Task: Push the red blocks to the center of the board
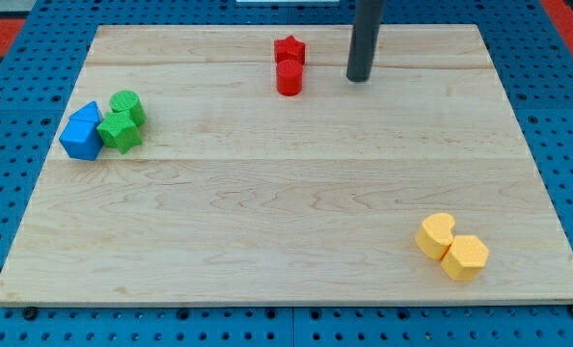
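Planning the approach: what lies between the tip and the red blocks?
Nothing: in the camera view, only bare board separates my tip from the red cylinder and red star.

At the left you see two blue blocks touching two green blocks; two yellow blocks sit at lower right.

My tip has bare board below; red cylinder and red star block its left.

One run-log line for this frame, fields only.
tip: right of reds, apart | red star and red cylinder: touching, near top edge, not centred | board | contact: none
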`<state>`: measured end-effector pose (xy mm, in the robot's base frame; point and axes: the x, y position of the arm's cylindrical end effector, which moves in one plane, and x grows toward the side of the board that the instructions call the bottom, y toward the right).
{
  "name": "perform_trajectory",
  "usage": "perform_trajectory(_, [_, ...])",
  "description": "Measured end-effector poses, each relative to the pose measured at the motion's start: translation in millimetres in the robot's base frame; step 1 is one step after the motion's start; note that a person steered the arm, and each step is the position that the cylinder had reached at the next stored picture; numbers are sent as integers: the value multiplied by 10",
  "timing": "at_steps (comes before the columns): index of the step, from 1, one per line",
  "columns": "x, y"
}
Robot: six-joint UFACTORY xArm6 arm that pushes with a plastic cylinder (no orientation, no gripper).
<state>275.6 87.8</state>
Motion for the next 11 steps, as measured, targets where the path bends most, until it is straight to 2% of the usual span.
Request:
perform_trajectory(1, [-603, -129])
perform_trajectory(2, [-780, -840])
perform_trajectory(3, [-593, -1208])
perform_trajectory(6, [-477, -732])
perform_trajectory(7, [-261, -792])
perform_trajectory(11, [1162, -1317])
